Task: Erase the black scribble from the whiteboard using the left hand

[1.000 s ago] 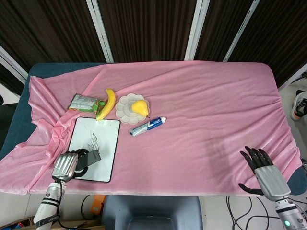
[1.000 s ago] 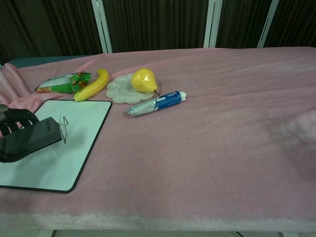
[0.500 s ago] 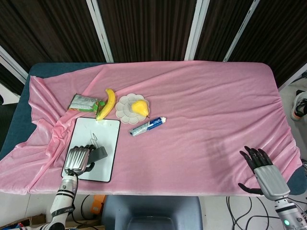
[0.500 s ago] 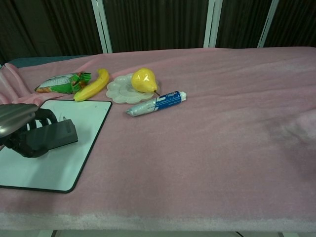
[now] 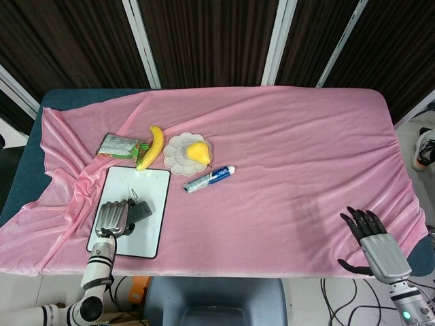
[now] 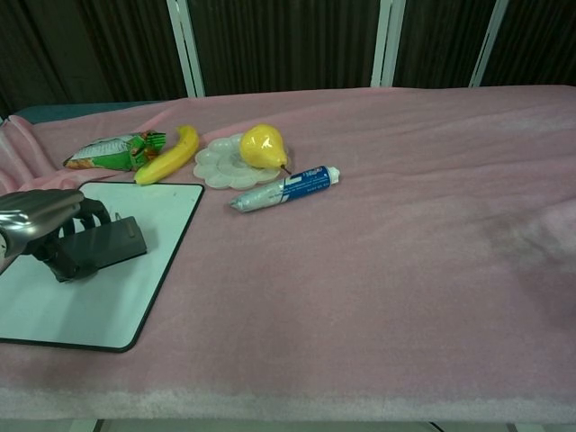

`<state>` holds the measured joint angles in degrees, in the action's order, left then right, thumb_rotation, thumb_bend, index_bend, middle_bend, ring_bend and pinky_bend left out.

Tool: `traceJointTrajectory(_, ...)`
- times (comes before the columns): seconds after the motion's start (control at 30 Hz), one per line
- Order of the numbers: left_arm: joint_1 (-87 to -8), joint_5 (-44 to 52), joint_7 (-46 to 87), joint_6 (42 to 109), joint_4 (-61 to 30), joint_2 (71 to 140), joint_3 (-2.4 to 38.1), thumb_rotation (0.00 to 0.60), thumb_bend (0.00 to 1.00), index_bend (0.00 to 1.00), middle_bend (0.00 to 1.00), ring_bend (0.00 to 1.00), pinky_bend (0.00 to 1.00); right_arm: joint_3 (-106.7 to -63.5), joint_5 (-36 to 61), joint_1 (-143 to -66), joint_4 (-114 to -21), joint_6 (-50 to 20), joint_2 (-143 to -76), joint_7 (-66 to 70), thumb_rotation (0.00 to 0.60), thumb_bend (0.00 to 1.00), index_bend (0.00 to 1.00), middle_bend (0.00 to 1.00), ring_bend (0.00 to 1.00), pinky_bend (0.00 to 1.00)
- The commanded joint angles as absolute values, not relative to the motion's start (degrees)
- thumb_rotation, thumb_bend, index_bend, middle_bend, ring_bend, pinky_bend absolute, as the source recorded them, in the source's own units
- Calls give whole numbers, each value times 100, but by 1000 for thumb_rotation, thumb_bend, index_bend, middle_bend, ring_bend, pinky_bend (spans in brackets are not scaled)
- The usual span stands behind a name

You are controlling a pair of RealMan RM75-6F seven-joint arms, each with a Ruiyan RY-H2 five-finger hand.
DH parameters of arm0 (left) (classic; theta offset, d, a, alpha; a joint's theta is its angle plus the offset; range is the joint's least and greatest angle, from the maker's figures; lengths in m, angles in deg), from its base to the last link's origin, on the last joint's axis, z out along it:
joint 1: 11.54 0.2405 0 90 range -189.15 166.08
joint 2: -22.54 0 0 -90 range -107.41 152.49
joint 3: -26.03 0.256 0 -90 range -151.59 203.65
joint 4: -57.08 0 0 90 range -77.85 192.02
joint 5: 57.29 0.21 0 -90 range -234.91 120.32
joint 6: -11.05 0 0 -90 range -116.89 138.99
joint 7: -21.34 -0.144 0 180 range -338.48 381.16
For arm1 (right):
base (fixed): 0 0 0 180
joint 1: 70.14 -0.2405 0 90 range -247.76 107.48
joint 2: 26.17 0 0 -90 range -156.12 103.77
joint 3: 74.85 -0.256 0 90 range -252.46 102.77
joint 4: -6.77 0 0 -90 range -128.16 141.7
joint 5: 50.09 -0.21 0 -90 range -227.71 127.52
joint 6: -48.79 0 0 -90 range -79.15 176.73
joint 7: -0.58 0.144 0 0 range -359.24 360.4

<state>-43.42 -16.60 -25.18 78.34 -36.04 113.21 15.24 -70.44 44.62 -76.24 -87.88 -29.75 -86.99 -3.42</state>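
Left hand: my left hand (image 5: 113, 217) (image 6: 40, 216) sits over the middle of the whiteboard, fingers curled down around the eraser.
Eraser: I see the dark eraser (image 5: 141, 211) (image 6: 106, 245) gripped in that hand and lying flat on the board's white surface, its free end pointing toward the board's right edge.
Whiteboard: the whiteboard (image 5: 153, 204) (image 6: 153, 247) lies flat on the pink cloth (image 5: 285, 156) (image 6: 405, 261) at the near left of the table.
Scribble: I can make out only a thin black scribble (image 5: 137, 196) just above the hand in the head view; in the chest view the hand hides it.
Right hand: my right hand (image 5: 370, 234) rests at the table's near right corner, well apart from everything, fingers spread and holding nothing; the chest view does not show it.
Beyond the board: a banana (image 5: 151, 147) (image 6: 169, 154) lies beside a green snack packet (image 5: 119, 145) (image 6: 112, 150).
Plate: a pear (image 5: 198, 151) (image 6: 261, 146) sits on a small white plate (image 5: 174, 151) (image 6: 207, 163).
Tube: a toothpaste tube (image 5: 209, 178) (image 6: 283, 188) lies just below the plate.
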Motion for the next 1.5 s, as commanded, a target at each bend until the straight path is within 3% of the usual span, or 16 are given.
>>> traceJointTrajectory(0.03, -4422, -1795, -2468, 7802, -3456, 11364, 1455, 600, 695, 685, 770, 600, 392, -7041, 4464, -7623, -8789, -2977, -8697, -337, 600, 337, 0, 0, 0, 26)
traceJointTrajectory(0.57, -5049, -2932, -2184, 7264, -2259, 11675, 874, 600, 695, 685, 772, 600, 392, -7047, 4447, -7613, -8791, -2995, -8697, -351, 600, 337, 0, 0, 0, 26)
traceJointTrajectory(1.13, -5427, -3227, -2141, 7225, -759, 12091, 618, 600, 694, 686, 772, 598, 391, -7070, 4378, -7610, -8799, -2980, -8695, -397, 600, 337, 0, 0, 0, 26)
traceJointTrajectory(1.33, -5414, -3358, -2234, 7151, -860, 12029, 619, 600, 695, 686, 771, 596, 391, -7066, 4384, -7610, -8803, -2977, -8691, -403, 600, 337, 0, 0, 0, 26)
traceJointTrajectory(1.5, -5270, -3629, -2353, 6973, -1885, 11562, 714, 600, 694, 686, 770, 596, 391, -7063, 4400, -7606, -8801, -2994, -8684, -378, 600, 337, 0, 0, 0, 26)
